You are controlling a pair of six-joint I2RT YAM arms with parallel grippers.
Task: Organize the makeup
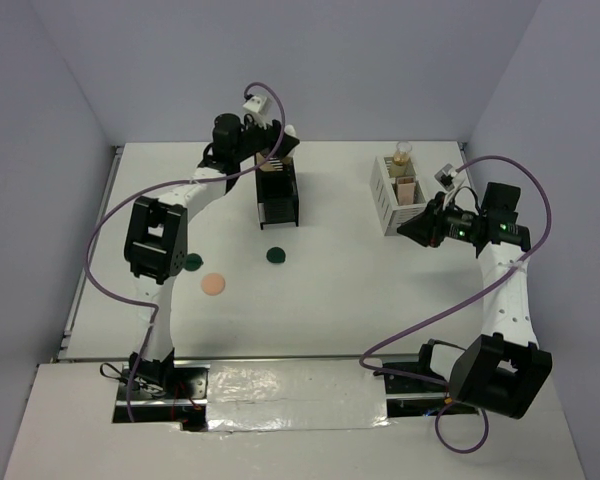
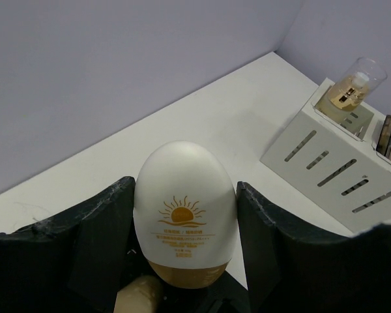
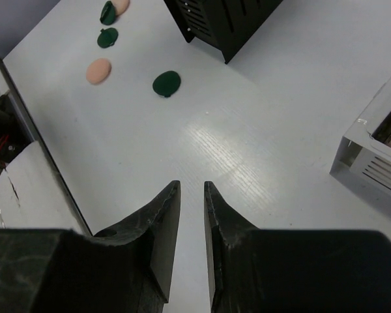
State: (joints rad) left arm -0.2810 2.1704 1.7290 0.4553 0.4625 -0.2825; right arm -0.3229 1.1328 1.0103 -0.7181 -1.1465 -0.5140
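Observation:
My left gripper [image 1: 273, 150] is shut on the white-gold oval sunscreen bottle and holds it over the back end of the black slotted organizer [image 1: 277, 192]. A beige rounded item [image 2: 138, 295] shows just below it. My right gripper [image 1: 418, 229] hovers empty beside the white organizer [image 1: 384, 195], its jaws nearly together with a thin gap [image 3: 191, 195]. A dark green round compact [image 1: 275, 255] lies in front of the black organizer. Another green compact [image 1: 192, 262] and the peach puff [image 1: 213, 284] lie further left. The gold-capped bottle [image 2: 352, 88] and the palettes [image 2: 388, 135] stand in the white organizer.
The right wrist view shows the green compact [image 3: 167, 83], the puff [image 3: 98, 71], a second green compact [image 3: 107, 37] and the black organizer's corner [image 3: 221, 23]. The white organizer's corner [image 3: 378, 153] is at its right. Purple cables loop over both arms.

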